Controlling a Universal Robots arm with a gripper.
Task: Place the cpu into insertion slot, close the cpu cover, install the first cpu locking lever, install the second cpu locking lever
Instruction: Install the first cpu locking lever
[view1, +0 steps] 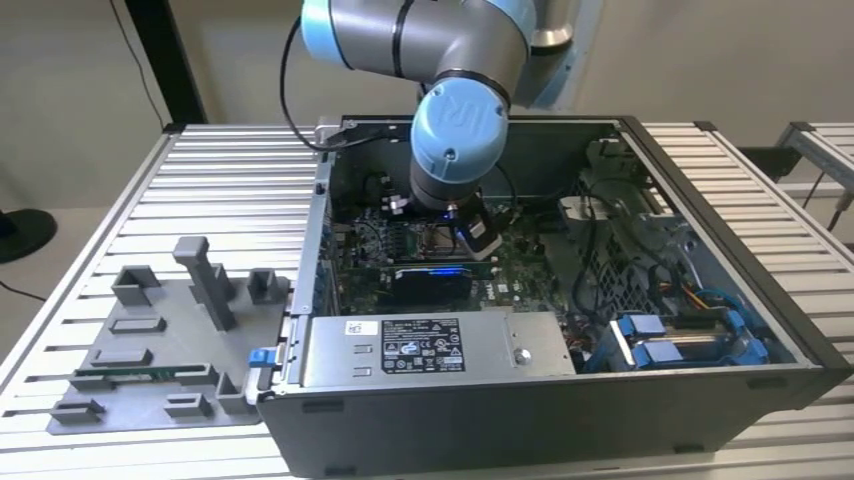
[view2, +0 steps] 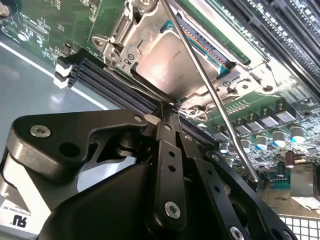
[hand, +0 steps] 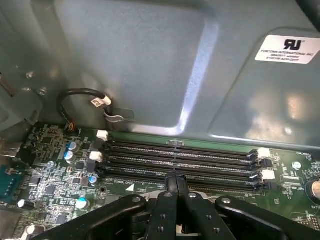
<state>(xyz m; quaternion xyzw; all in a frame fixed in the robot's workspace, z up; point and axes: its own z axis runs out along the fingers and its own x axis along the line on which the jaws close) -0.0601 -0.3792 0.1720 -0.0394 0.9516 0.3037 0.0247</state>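
Inside the open case (view1: 574, 260), near the middle of the exterior view, the arm (view1: 454, 120) reaches down over the green board (view1: 360, 250), its hand (view1: 478, 238) low above the socket area.

Upper middle of the second wrist view, the cpu (view2: 167, 67) lies flat in the slot (view2: 227, 75), its silvery-tan top showing. The cover (view2: 125, 50) looks lowered around it: the frame's edge runs along the chip's sides and the chip shows through the cut-out. So the first two steps appear done, though whether the cover sits fully flat cannot be told from this angle.

One thin metal lever (view2: 210, 95) crosses the chip diagonally, from the top of the frame down toward the lower right, standing up off the socket rather than lying along its side. It seems not latched. A second lever cannot be picked out with any certainty, so its state is unclear.

The hand (view2: 170, 107), lower centre of the second wrist view, has its fingers pressed together with nothing between them, the tips just at the socket's near edge and close beside the lever. In the first wrist view the joined fingertips (hand: 176, 181) sit at the bottom centre, in front of the long black memory slots (hand: 180, 160).

As a judgement, the work stands at the lever stage, with both latchings apparently left to do.
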